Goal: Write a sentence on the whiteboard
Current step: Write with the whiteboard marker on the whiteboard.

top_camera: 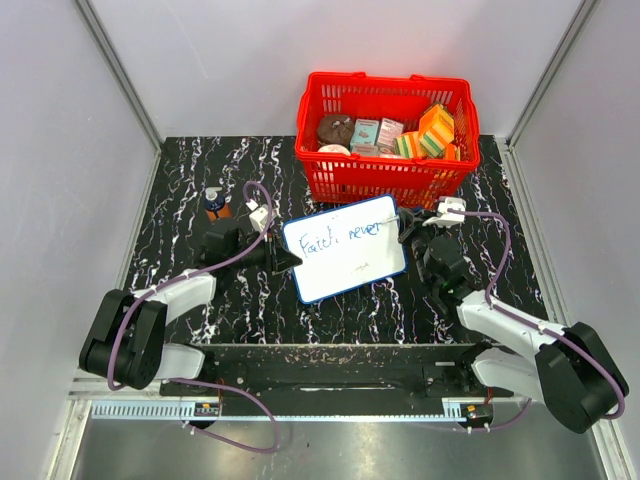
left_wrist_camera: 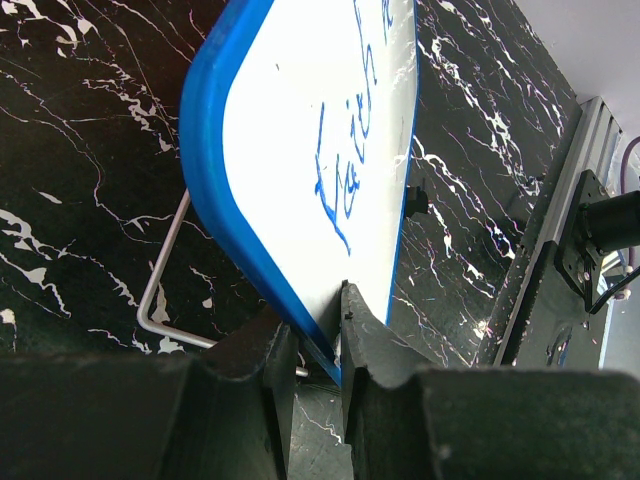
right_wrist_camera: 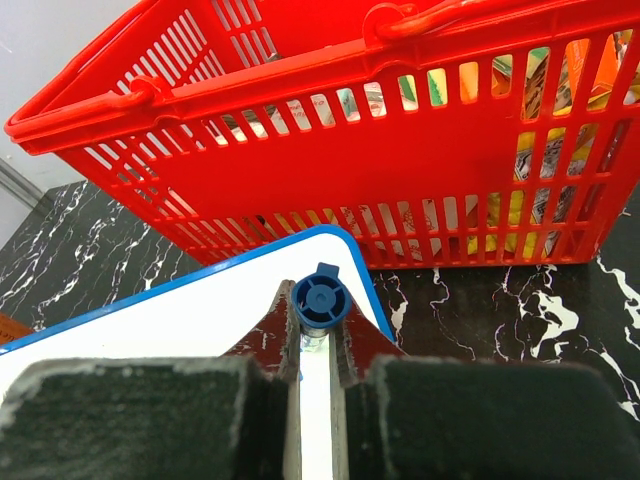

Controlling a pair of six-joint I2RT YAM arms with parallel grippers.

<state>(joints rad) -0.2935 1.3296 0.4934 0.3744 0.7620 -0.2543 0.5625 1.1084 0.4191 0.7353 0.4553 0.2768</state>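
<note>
The whiteboard (top_camera: 345, 262) stands mid-bench (top_camera: 185, 195), its edge clenched in the left pincer (left_wrist_camera: 318, 330). The sentence (top_camera: 340, 238) reads "Faith never". I'd say more is due, with the right pincer (right_wrist_camera: 318, 338) grasping the marker (right_wrist_camera: 320, 298) at the board's corner.

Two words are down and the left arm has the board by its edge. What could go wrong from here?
1. The left gripper pinches the whiteboard by one edge only; pressing further along could twist it or slip it loose.
2. The right gripper holds the marker close to the red basket; a wide stroke might bump it.
3. Writing the next line could smear the words above.
</note>
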